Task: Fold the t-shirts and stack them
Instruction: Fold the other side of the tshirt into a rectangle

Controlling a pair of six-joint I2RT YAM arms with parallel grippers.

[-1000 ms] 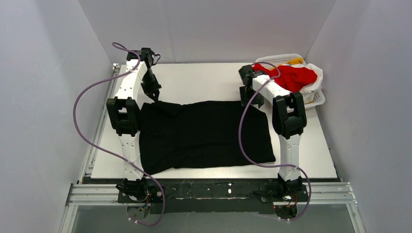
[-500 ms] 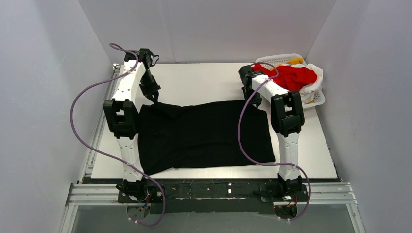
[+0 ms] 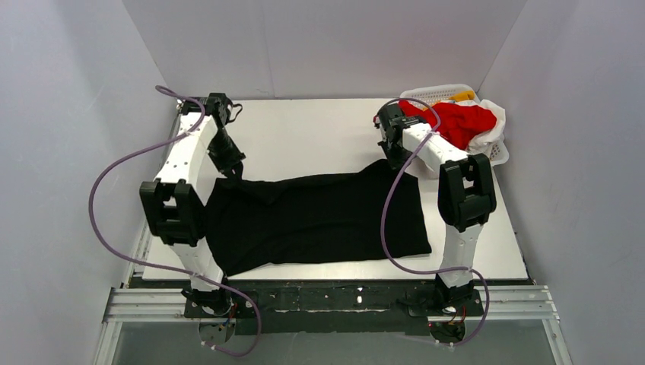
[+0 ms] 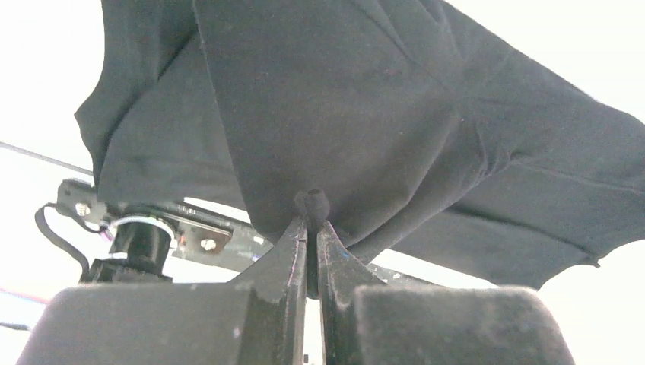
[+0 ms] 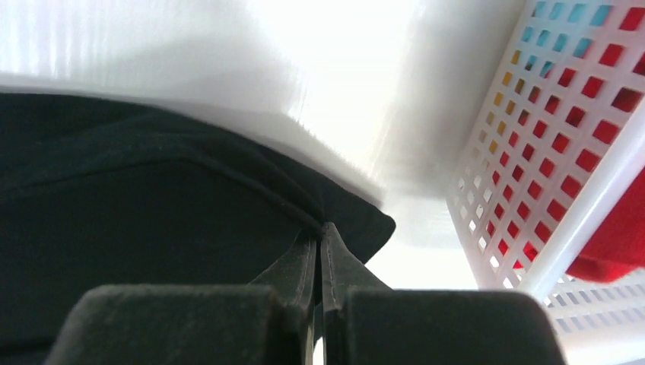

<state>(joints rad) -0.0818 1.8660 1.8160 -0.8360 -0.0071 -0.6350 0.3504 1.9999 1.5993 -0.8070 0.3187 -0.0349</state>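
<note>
The black shirt [image 3: 319, 217] is lying spread across the middle of the table [image 3: 304, 125], at the centre of the top view. Its two far corners are being held up off the surface.

The left gripper [image 3: 230, 170] is holding the far-left corner, left of centre in the frame. In the left wrist view its fingers are pressing together on a small bunch of black cloth, and the shirt is fanning out from them.

The right gripper [image 3: 394, 158] is holding the far-right corner, right of centre. In the right wrist view its fingers are pinching the shirt's edge.

The red shirt [image 3: 456, 122] is lying heaped in the basket [image 3: 496, 154] at the upper right of the frame, near the right gripper. A white shirt [image 3: 494, 122] is draping over the basket's right side. A yellow shirt [image 3: 464, 96] is showing at its far edge.
</note>
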